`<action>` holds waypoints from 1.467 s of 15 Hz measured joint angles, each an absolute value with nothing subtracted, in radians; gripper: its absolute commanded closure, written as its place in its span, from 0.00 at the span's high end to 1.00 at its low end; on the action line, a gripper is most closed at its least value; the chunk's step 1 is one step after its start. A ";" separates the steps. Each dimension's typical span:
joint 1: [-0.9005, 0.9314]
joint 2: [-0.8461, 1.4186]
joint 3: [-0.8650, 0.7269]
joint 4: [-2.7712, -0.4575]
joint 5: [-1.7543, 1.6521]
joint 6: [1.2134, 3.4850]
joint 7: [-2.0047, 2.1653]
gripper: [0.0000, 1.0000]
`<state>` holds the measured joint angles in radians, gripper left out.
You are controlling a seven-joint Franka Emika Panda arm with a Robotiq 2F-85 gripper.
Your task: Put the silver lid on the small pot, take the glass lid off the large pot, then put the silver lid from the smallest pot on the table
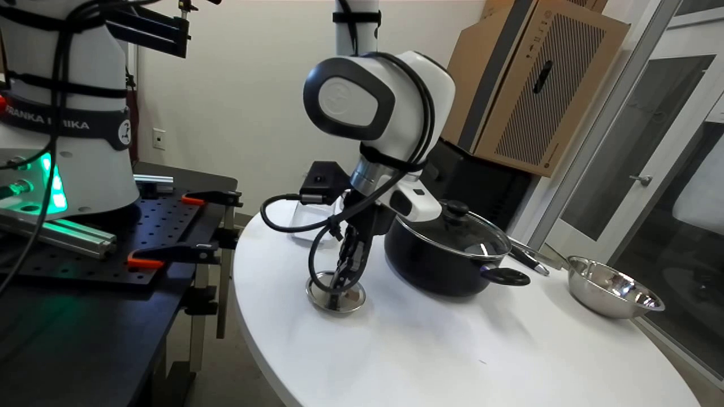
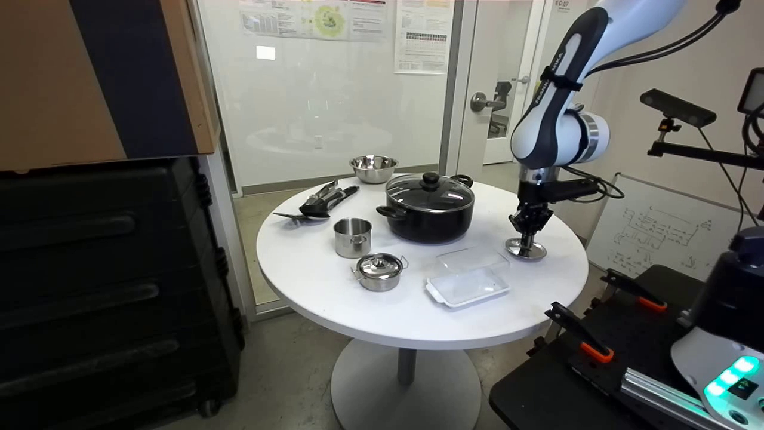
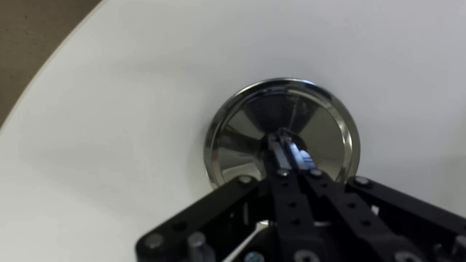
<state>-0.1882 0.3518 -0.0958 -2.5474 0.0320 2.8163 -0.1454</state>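
A round silver lid (image 3: 327, 127) is at the table's robot side; it also shows in both exterior views (image 1: 345, 306) (image 2: 537, 253). My gripper (image 3: 282, 136) points down over its centre, fingers nearly together on its knob, which they mostly hide. The lid is on or just above the table; I cannot tell which. An uncovered silver pot (image 2: 352, 243) stands upright. A shorter silver pot (image 2: 379, 282) in front of it wears its own silver lid (image 2: 378, 264). The large black pot (image 2: 427, 226) has the glass lid (image 2: 409, 194) on it, also in an exterior view (image 1: 430, 271).
A shallow white tray (image 2: 468, 289) and a clear cover (image 2: 468, 260) lie between the lid and the small pots. Black utensils (image 2: 322, 204) and a steel bowl (image 2: 373, 174) are at the far side. The round table's edge (image 3: 54, 54) is near the gripper.
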 measured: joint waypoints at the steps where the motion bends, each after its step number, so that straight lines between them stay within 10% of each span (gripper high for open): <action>1: -0.193 0.314 -0.096 -2.566 0.030 2.802 -0.168 0.00; 10: -0.163 -0.098 -0.087 -2.723 0.022 2.597 -0.350 0.00; 22: 0.087 -0.117 0.092 -2.555 0.017 2.517 -0.161 0.00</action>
<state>0.0868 -0.1170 0.0922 -2.5550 0.0167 2.5173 -0.1610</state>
